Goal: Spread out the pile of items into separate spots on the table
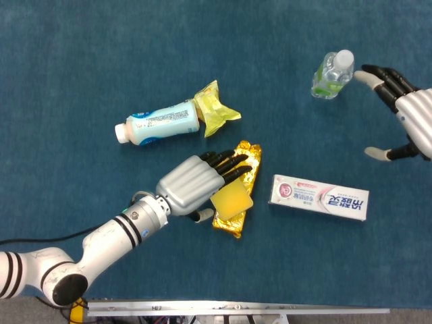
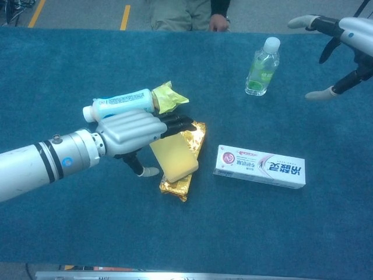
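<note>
My left hand (image 1: 192,183) (image 2: 131,133) hovers over the middle of the table, fingers stretched flat across a yellow sponge (image 1: 233,200) (image 2: 176,158). Its thumb stands apart from the sponge, which lies on a gold snack packet (image 1: 248,160) (image 2: 176,186). A blue-and-white bottle (image 1: 159,123) (image 2: 121,104) lies on its side behind the hand, touching a yellow-green packet (image 1: 216,108) (image 2: 168,96). A toothpaste box (image 1: 318,197) (image 2: 260,166) lies alone to the right. A small water bottle (image 1: 332,75) (image 2: 261,66) stands at the far right, with my right hand (image 1: 413,120) (image 2: 345,39) open beside it, not touching.
The blue table cloth (image 1: 81,61) covers the whole surface. The table's front edge (image 1: 236,309) runs along the bottom. A person (image 2: 192,13) sits behind the far edge.
</note>
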You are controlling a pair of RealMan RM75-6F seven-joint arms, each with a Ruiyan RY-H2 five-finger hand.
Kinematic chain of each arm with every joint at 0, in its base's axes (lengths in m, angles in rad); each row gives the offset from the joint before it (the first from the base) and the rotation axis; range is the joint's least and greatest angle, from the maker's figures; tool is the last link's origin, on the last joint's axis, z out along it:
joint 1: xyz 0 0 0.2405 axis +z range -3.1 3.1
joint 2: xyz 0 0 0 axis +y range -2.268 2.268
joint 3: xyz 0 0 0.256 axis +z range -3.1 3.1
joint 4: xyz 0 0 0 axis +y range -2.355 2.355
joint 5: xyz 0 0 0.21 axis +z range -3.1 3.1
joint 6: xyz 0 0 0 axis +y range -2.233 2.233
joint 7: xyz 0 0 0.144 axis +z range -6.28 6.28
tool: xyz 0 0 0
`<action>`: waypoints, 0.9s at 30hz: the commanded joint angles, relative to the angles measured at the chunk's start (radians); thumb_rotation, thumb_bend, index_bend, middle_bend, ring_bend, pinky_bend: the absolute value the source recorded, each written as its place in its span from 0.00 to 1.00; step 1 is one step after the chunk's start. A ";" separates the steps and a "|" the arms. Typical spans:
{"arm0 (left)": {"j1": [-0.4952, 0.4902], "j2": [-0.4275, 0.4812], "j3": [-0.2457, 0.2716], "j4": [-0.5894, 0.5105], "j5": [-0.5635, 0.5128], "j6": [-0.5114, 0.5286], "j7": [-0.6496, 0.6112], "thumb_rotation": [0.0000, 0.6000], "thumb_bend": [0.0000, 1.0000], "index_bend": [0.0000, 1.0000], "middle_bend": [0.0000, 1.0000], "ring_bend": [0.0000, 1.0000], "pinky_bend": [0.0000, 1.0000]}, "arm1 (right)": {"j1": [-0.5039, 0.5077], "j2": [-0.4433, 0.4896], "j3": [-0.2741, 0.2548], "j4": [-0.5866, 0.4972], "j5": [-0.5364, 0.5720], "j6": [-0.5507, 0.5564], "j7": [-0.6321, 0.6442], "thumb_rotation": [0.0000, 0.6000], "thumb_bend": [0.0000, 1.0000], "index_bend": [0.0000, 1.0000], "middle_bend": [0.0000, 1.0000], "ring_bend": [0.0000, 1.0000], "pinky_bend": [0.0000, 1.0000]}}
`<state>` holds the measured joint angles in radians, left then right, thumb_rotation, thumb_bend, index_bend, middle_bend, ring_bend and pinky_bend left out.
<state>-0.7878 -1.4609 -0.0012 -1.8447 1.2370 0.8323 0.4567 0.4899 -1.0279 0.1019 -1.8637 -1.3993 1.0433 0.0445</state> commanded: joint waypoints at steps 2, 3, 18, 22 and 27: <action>0.003 0.040 0.009 -0.033 -0.026 0.022 0.036 1.00 0.26 0.00 0.00 0.00 0.16 | -0.002 0.006 0.000 -0.002 -0.006 0.005 0.009 1.00 0.07 0.00 0.08 0.08 0.37; 0.008 0.056 0.011 -0.043 -0.028 0.035 0.043 1.00 0.26 0.00 0.00 0.00 0.16 | -0.003 0.009 0.000 -0.003 -0.010 0.006 0.013 1.00 0.07 0.00 0.08 0.08 0.37; 0.101 0.280 0.021 -0.086 -0.036 0.188 0.007 1.00 0.26 0.00 0.00 0.00 0.16 | 0.032 0.043 -0.026 -0.068 -0.124 -0.042 0.030 1.00 0.07 0.00 0.09 0.08 0.37; 0.150 0.308 0.017 -0.070 -0.032 0.263 -0.018 1.00 0.26 0.00 0.00 0.00 0.16 | 0.062 0.029 -0.026 -0.070 -0.158 -0.068 -0.023 1.00 0.07 0.00 0.11 0.08 0.37; 0.207 0.337 0.013 -0.050 -0.030 0.342 -0.030 1.00 0.26 0.00 0.00 0.00 0.16 | 0.113 0.000 -0.021 -0.083 -0.164 -0.130 -0.096 1.00 0.05 0.00 0.11 0.08 0.37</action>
<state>-0.6008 -1.1387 0.0144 -1.9047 1.2051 1.1518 0.4365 0.5781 -1.0136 0.0779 -1.9392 -1.5579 0.9414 -0.0249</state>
